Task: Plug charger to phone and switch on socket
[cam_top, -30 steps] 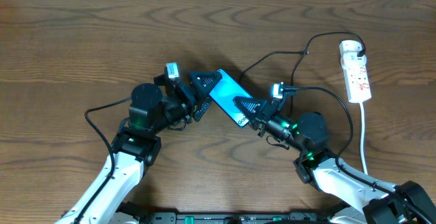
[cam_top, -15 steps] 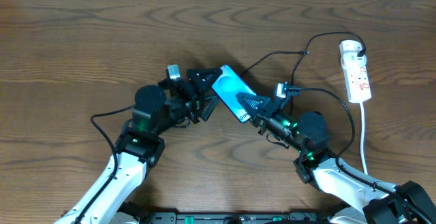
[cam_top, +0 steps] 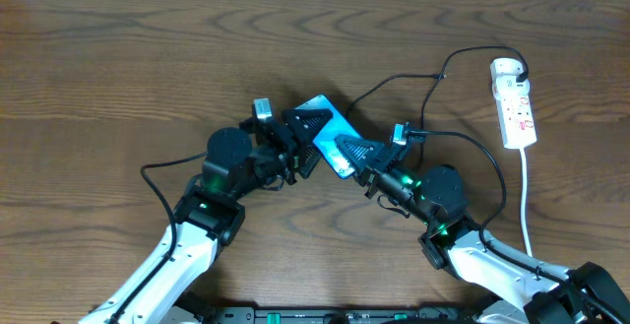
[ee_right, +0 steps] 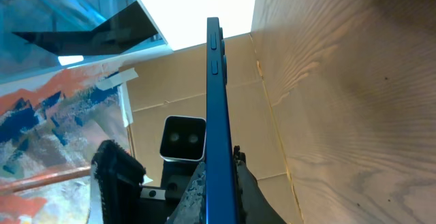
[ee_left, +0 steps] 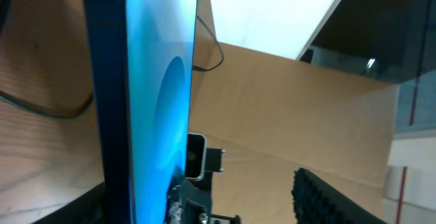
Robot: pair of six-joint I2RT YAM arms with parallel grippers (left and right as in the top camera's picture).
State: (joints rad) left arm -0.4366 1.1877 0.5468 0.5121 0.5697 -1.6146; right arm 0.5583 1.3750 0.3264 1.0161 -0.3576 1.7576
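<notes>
So the left tool (cam_top: 303, 130) and the right tool (cam_top: 354, 153) are both right up against the phone (cam_top: 330, 127), one at each end, nearly nose to nose in the middle of the surface (cam_top: 118, 68). The right tool is actually clamped on it, and the left is still open, closing around it. From above the fingers overlap the phone's ends.

The left wrist view is mostly the blue screen (ee_left: 157, 101) turned steeply sideways, and the right wrist view gets the phone dead edge-on (ee_right: 216, 115). So it's held roughly flat rather than tipped up on its side.

Moving outward, the charger (cam_top: 394, 80) cable snakes from near the phone up and over to the right. Its white plug head (cam_top: 506, 67) sits at the far end of the socket (cam_top: 516, 107), well off to the right of both tools. Can't make out the connector tip.
</notes>
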